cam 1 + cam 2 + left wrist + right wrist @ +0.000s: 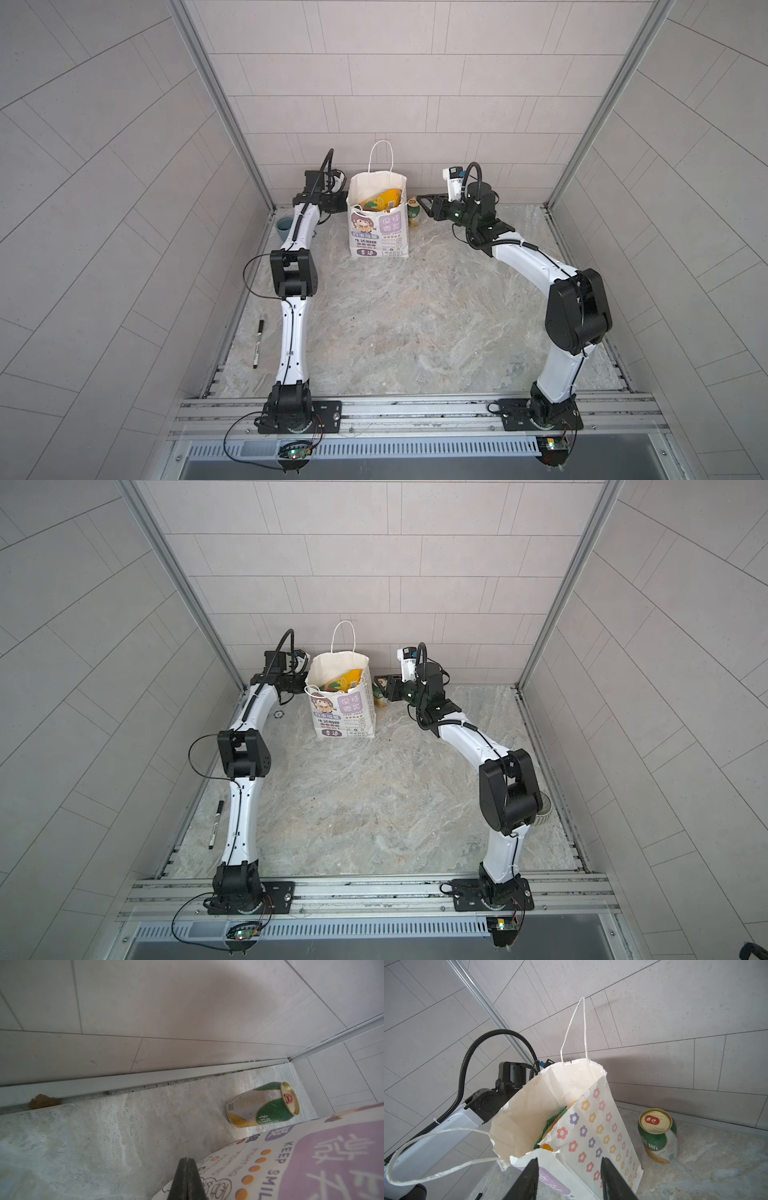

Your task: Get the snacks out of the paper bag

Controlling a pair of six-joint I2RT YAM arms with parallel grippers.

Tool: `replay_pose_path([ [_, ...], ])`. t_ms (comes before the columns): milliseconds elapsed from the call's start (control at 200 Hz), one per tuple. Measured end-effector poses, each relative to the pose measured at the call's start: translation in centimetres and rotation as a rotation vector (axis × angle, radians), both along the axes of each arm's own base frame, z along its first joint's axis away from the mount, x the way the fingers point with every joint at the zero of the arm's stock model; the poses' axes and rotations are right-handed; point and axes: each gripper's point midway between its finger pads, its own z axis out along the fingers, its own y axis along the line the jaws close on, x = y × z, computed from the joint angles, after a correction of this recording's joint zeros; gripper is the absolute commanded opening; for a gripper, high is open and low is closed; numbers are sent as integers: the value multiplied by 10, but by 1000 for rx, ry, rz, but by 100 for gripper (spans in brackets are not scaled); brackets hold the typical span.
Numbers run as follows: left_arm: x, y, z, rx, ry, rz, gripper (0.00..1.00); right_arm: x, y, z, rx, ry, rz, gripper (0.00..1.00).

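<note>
Standing upright near the middle of the back edge of the table point(415, 324), the paper bag point(380, 232) is seen open-mouthed in both top views. The snacks point(380, 201) are held inside it. A yellow-orange packet is shown leaning against the bag's right wall, and green packet edges point(553, 1120) are glimpsed in the right wrist view. How many packets lie beneath cannot be told. None is seen on the table, so the unloading is judged not yet begun.

The left gripper point(187, 1160) is pressed closed on nothing, just beside the bag's printed face. Contact with the paper cannot be confirmed. The right gripper point(570, 1159) is held part-way open and empty, beside the bag's right side and level with its mouth.

A drink can point(413, 210) is placed just beside the bag's right side, close to the right gripper, and could be toppled by a careless swing. The bag, tall and light, could be tipped or dragged if a jaw is caught on its rim or on a cord handle. The glossy packets could be let slip if pinched only at an edge.
</note>
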Motion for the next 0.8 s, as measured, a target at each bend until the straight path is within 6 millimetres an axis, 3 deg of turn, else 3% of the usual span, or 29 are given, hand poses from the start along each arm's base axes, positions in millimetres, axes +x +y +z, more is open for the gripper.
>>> replay_pose_path([
  [310, -5, -13, 2, 34, -61, -98, 0, 8, 4, -18, 13, 25, 15, 49],
  [460, -14, -19, -5, 103, -96, -178, 0, 19, -6, -34, 28, 63, -11, 49],
  [801, -64, -61, -26, 185, -79, -440, 0, 28, -21, -39, 35, 78, -43, 49],
])
